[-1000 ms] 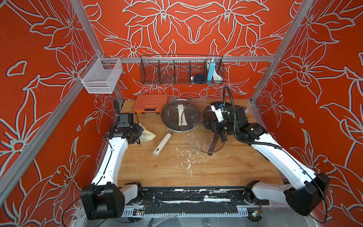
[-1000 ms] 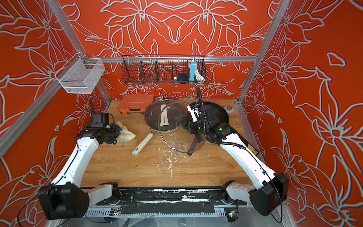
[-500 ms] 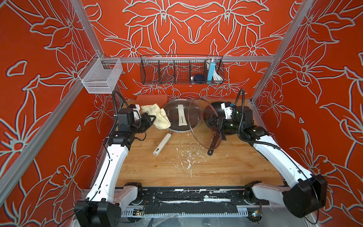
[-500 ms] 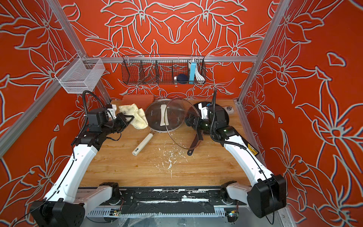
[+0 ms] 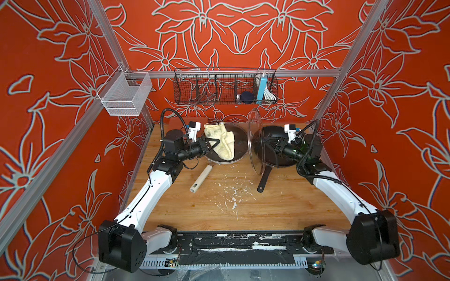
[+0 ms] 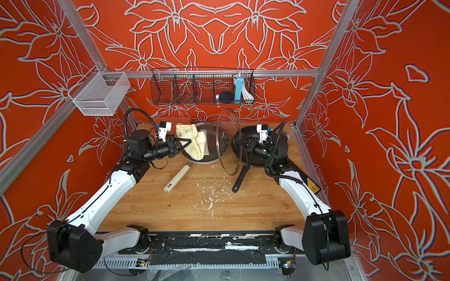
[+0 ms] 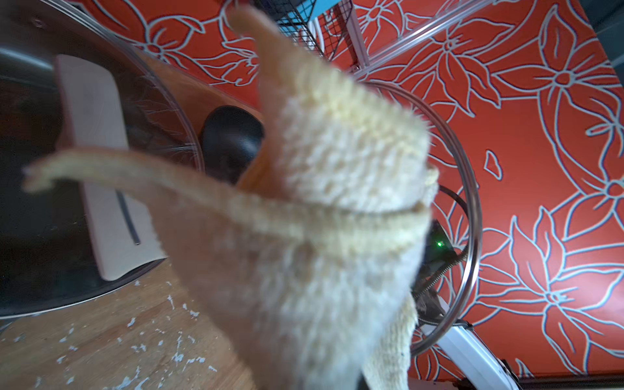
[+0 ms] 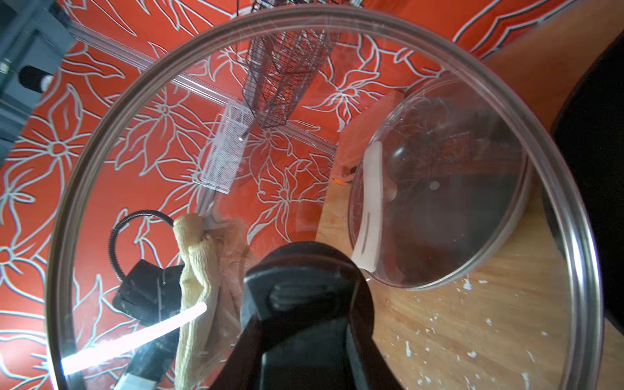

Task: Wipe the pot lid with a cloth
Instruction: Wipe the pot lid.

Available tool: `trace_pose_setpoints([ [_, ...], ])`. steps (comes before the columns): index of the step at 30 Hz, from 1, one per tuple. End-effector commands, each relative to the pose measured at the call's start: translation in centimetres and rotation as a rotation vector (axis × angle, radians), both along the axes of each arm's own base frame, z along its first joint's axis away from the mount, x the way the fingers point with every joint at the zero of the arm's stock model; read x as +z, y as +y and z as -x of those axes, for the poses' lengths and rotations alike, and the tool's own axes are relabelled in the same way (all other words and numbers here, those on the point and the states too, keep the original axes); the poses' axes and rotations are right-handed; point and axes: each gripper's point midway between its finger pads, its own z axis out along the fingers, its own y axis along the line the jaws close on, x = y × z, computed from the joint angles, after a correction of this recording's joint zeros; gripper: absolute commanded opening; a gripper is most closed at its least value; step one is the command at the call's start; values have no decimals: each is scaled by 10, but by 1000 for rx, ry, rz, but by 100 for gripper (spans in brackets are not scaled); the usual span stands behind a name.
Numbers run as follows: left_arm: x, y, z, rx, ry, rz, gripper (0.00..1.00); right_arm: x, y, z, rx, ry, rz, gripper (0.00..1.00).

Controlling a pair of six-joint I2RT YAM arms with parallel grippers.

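The pot lid (image 5: 253,136) (image 6: 225,146) is clear glass with a metal rim, held up on edge above the table. My right gripper (image 5: 266,143) (image 6: 239,142) is shut on its black knob (image 8: 304,280), which shows low in the right wrist view in front of the glass (image 8: 304,135). My left gripper (image 5: 214,143) (image 6: 187,143) is shut on a cream knitted cloth (image 5: 222,142) (image 6: 193,142) that hangs a short way left of the lid, not touching it. In the left wrist view the cloth (image 7: 320,236) hides the jaws, with the lid's rim (image 7: 472,202) beyond it.
Under the cloth sits a covered pan with a cream handle (image 5: 201,178). A black frying pan (image 5: 275,160) lies behind the held lid, its handle (image 5: 264,178) pointing forward. White crumbs (image 5: 233,197) dot the wooden table. A black wire rack (image 5: 225,88) and a white mesh basket (image 5: 124,97) hang on the rails.
My left arm has lifted the cloth from the table's left side up over the covered pan. My right arm has raised the lid from a tilt to standing on edge.
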Motion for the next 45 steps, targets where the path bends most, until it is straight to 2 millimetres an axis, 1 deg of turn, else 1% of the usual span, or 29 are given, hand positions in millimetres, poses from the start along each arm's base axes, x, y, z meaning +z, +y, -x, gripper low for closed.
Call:
trace_pose_setpoints([
  [1, 34, -20, 12, -124, -121, 82, 0, 76, 1, 21, 71, -245, -127, 0],
  [5, 45, -42, 16, -200, -144, 99, 0, 82, 4, 25, 107, -263, -166, 0],
  [8, 53, -55, 20, -243, -166, 104, 0, 84, 5, 23, 151, -250, -243, 0],
  [11, 55, -63, 21, -265, -176, 107, 0, 88, 8, 19, 214, -233, -340, 0],
  [13, 56, -66, 22, -275, -181, 118, 0, 87, 11, 16, 265, -215, -380, 0],
  [14, 56, -68, 21, -277, -179, 122, 0, 82, 13, 14, 280, -184, -383, 0],
  [16, 57, -71, 20, -284, -177, 126, 0, 76, 15, 13, 284, -186, -366, 0],
  [20, 56, -80, 17, -300, -172, 130, 0, 70, 16, 12, 286, -164, -367, 0],
  [25, 59, -86, 15, -315, -173, 148, 0, 68, 18, 12, 303, -150, -363, 0],
  [28, 60, -89, 13, -316, -174, 151, 0, 70, 22, 16, 333, -149, -354, 0],
  [31, 62, -98, 9, -336, -174, 154, 0, 71, 27, 20, 362, -150, -346, 0],
  [34, 65, -107, 3, -348, -174, 158, 0, 71, 31, 23, 376, -149, -345, 0],
  [38, 62, -111, -10, -329, -176, 147, 0, 72, 34, 26, 393, -148, -341, 0],
  [40, 56, -113, -18, -315, -171, 130, 0, 74, 34, 29, 402, -158, -335, 0],
  [45, 32, -113, -41, -285, -121, 97, 0, 85, 33, 37, 415, -189, -331, 0],
])
